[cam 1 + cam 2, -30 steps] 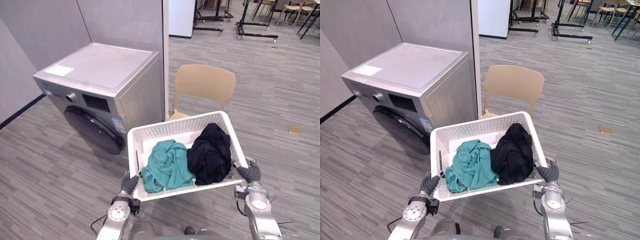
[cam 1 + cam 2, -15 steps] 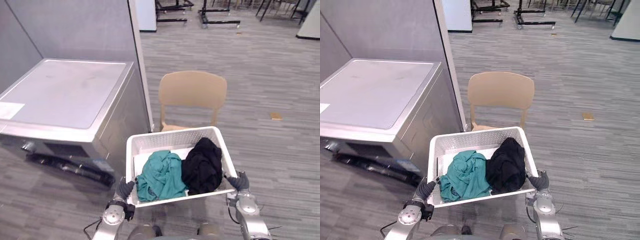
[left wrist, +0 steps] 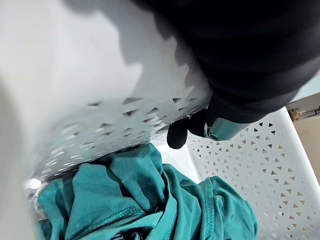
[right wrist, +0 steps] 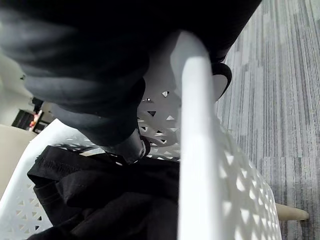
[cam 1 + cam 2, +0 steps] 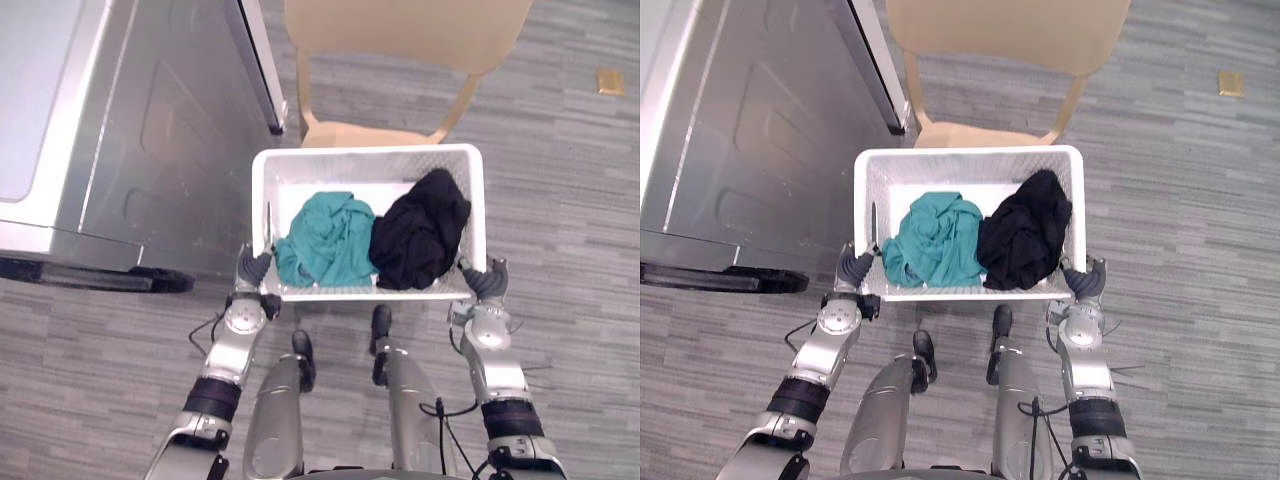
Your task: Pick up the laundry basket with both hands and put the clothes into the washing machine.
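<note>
Already lifted, the laundry basket (image 5: 368,160) is held between the left hand (image 5: 252,270) and the right hand (image 5: 487,281), each clamped with curled fingers over a near corner of its rim. A teal garment (image 5: 325,240) lies nearer the left hand and a black garment (image 5: 420,232) nearer the right; neither has been loaded. The washing machine (image 5: 120,130) stands beyond the left hand, its door seen edge-on, so whether it is open cannot be told. A chair (image 5: 400,30), cut off, is glimpsed past the basket.
</note>
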Available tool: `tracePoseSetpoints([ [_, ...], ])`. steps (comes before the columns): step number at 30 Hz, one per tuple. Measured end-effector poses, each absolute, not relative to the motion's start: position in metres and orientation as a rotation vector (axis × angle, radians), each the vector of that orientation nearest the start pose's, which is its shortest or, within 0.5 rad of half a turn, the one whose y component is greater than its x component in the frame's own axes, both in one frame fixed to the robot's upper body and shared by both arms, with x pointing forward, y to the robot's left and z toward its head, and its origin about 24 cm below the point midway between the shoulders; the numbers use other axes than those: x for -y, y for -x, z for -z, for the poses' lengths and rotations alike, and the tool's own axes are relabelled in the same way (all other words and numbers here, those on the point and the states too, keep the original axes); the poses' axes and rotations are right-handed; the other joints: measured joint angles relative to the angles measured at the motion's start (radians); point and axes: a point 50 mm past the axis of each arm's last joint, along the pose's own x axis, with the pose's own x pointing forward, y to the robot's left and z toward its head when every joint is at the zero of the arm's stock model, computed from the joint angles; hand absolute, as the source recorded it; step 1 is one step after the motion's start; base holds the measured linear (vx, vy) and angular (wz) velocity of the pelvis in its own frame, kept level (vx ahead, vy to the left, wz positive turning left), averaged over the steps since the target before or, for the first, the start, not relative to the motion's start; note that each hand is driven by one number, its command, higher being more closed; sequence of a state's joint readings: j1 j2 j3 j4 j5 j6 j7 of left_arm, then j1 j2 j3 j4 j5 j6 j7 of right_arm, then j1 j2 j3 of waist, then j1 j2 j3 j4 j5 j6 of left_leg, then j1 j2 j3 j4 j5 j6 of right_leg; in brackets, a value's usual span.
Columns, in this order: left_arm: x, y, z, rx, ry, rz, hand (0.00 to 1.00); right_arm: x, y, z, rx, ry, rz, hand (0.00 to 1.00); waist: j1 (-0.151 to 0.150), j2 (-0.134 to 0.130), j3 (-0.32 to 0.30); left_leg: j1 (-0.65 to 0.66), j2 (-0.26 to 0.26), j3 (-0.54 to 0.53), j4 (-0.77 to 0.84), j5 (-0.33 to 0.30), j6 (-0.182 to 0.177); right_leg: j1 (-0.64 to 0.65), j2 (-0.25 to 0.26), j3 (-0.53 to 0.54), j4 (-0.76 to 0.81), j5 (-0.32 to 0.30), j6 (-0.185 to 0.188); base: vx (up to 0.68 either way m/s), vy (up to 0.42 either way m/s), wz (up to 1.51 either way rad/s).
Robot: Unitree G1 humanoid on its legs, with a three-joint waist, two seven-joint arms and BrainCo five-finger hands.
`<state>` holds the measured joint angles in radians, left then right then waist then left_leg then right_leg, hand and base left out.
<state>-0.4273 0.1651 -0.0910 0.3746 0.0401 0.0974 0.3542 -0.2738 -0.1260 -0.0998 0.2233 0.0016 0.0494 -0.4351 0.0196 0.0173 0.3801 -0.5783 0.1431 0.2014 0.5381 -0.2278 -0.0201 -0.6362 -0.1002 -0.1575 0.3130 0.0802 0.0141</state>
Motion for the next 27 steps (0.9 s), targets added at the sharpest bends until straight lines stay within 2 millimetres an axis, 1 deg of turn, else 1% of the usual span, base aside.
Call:
tracePoseSetpoints([
  [1,-0.162,-0.339,-0.077,0.001,-0.242,-0.263,0.00,0.197,-0.305,-0.071,0.048,0.098,0.469,0.00,0.000,-0.001,0.005,-0.027,0.010,0.002,0.011,-0.005,0.001,-0.021,0.006,-0.002,-0.001,0.009,-0.007,-0.10,-0.068,-0.08],
  [3,-0.165,-0.349,-0.092,0.037,-0.223,-0.312,0.00,0.186,-0.312,-0.082,0.086,0.092,0.435,0.00,0.004,-0.001,0.045,-0.062,0.029,0.001,0.041,-0.012,-0.001,-0.043,0.020,-0.004,-0.001,0.017,-0.011,-0.10,-0.057,-0.14],
  [5,-0.168,-0.351,-0.096,0.050,-0.216,-0.342,0.00,0.180,-0.311,-0.081,0.089,0.081,0.422,0.00,0.003,-0.001,0.059,-0.077,0.036,0.001,0.049,-0.012,-0.001,-0.055,0.025,-0.006,-0.002,0.019,-0.014,-0.07,-0.058,-0.09],
  [8,-0.170,-0.350,-0.096,0.051,-0.198,-0.374,0.00,0.176,-0.310,-0.082,0.099,0.062,0.420,0.00,0.004,-0.001,0.062,-0.074,0.048,0.002,0.056,-0.015,-0.007,-0.051,0.033,-0.009,-0.001,0.020,-0.015,-0.02,-0.059,-0.06],
  [12,-0.166,-0.349,-0.094,0.055,-0.194,-0.366,0.00,0.175,-0.301,-0.085,0.135,0.049,0.416,0.00,0.006,-0.001,0.062,-0.064,0.049,0.002,0.056,-0.015,-0.007,-0.042,0.034,-0.009,0.003,0.020,-0.016,0.00,-0.008,0.00],
  [14,-0.167,-0.346,-0.090,0.045,-0.203,-0.372,0.00,0.176,-0.297,-0.080,0.120,0.044,0.421,0.00,0.007,-0.001,0.062,-0.045,0.049,0.002,0.055,-0.015,-0.007,-0.023,0.033,-0.010,0.003,0.020,-0.016,0.00,-0.004,0.02],
  [15,-0.170,-0.342,-0.089,0.051,-0.205,-0.390,0.00,0.178,-0.293,-0.077,0.112,0.040,0.426,0.00,0.007,-0.001,0.062,-0.036,0.049,0.002,0.054,-0.016,-0.008,-0.013,0.032,-0.012,0.005,0.014,-0.015,0.01,-0.008,0.05],
  [17,-0.174,-0.335,-0.093,0.090,-0.213,-0.412,0.00,0.180,-0.284,-0.080,0.143,0.032,0.432,0.00,0.010,-0.001,0.062,-0.034,0.048,0.001,0.056,-0.017,-0.008,-0.013,0.029,-0.016,0.014,0.008,-0.018,0.00,-0.018,0.06],
  [18,-0.174,-0.330,-0.097,0.119,-0.215,-0.419,0.00,0.181,-0.278,-0.081,0.155,0.028,0.435,0.00,0.018,-0.001,0.062,-0.031,0.048,0.001,0.056,-0.017,-0.008,-0.012,0.029,-0.016,0.018,0.007,-0.019,0.00,0.000,0.00],
  [20,-0.176,-0.321,-0.098,0.150,-0.213,-0.436,0.00,0.184,-0.273,-0.081,0.161,0.027,0.444,0.00,0.023,-0.001,0.062,-0.020,0.048,0.001,0.055,-0.017,-0.008,-0.002,0.029,-0.017,0.019,0.005,-0.020,0.00,0.000,0.00],
  [22,-0.181,-0.310,-0.096,0.164,-0.191,-0.461,0.00,0.186,-0.269,-0.080,0.162,0.028,0.444,0.00,0.023,-0.001,0.062,-0.001,0.048,0.000,0.052,-0.018,-0.009,0.017,0.028,-0.020,0.019,-0.003,-0.020,0.00,-0.018,0.05],
  [24,-0.186,-0.293,-0.092,0.183,-0.171,-0.478,0.00,0.191,-0.260,-0.088,0.213,0.021,0.458,0.00,0.025,-0.001,0.062,0.027,0.046,0.002,0.039,-0.018,-0.009,0.042,0.025,-0.026,0.020,-0.016,-0.017,0.00,-0.017,0.07],
  [25,-0.187,-0.290,-0.090,0.181,-0.169,-0.480,0.00,0.192,-0.258,-0.090,0.229,0.020,0.461,0.00,0.025,-0.001,0.062,0.036,0.046,0.002,0.035,-0.017,-0.009,0.048,0.024,-0.027,0.020,-0.019,-0.018,0.01,-0.019,0.05],
  [27,-0.192,-0.275,-0.078,0.150,-0.150,-0.506,0.00,0.196,-0.250,-0.094,0.262,0.032,0.460,0.00,0.026,-0.002,0.060,0.073,0.045,0.006,0.018,-0.017,-0.009,0.079,0.022,-0.032,0.020,-0.029,-0.019,0.02,-0.022,0.04],
])
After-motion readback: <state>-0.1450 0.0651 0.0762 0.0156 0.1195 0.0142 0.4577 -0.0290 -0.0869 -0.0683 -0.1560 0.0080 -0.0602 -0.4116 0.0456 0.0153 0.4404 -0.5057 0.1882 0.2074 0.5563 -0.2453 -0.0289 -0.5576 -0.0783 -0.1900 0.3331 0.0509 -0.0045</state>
